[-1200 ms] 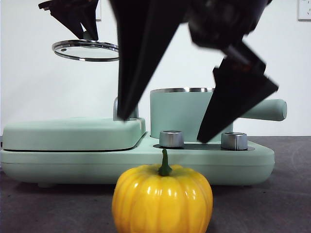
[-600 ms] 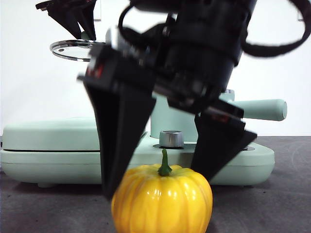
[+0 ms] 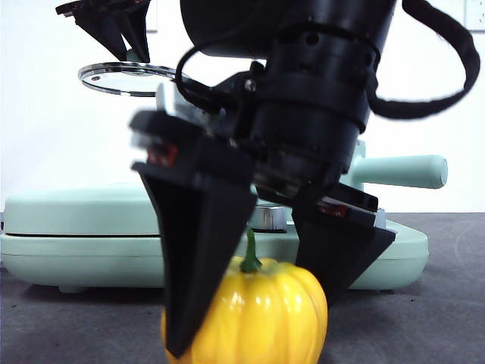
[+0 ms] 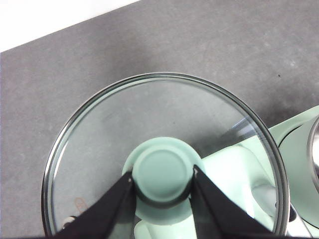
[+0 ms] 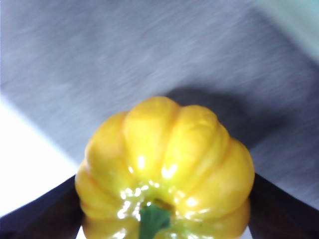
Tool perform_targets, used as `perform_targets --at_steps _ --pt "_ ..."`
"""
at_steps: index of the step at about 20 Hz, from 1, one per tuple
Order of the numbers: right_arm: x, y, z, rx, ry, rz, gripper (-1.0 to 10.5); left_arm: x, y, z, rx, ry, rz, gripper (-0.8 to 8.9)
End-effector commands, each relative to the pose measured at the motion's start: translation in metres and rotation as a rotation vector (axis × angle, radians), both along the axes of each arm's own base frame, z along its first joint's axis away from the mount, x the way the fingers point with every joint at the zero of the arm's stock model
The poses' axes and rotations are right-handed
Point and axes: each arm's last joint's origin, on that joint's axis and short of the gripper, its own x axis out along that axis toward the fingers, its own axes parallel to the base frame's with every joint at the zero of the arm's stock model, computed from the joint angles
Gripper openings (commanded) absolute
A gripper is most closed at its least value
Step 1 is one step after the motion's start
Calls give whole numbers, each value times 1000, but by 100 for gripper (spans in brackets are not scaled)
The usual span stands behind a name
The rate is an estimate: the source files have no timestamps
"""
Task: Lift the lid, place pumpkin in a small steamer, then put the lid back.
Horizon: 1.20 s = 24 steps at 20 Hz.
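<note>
Mint-green griddle base (cover closed) on dark table.

Plain white wall behind dark grey table, evenly lit. Pale plate high on wall, cut by frame edge. Table surface matte, faintly speckled.

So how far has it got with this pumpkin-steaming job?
About a third. The lid is already off, held in the air by the left gripper. In hand: the right gripper has its jaws on either side of the pumpkin, which looks upright. Left: getting it into the small steamer behind, then replacing the lid.
</note>
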Motion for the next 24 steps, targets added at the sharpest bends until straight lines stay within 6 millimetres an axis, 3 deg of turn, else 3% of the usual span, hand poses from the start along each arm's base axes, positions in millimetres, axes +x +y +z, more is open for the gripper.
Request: perform_targets --at_steps 1,8,13,18,24 --pt "3 10 18 11 11 21 298 -3 0 14 -20 -58 -3 17" --pt "16 19 103 30 -46 92 299 -4 0 13 -25 -41 6 17" --pt "41 -3 156 -3 -164 23 298 -5 0 12 -39 -24 24 17" --pt "75 -34 183 29 -228 -75 299 -5 0 12 -46 -22 28 17" --pt "112 -62 179 25 -265 -170 299 -5 0 12 -46 -23 28 17"
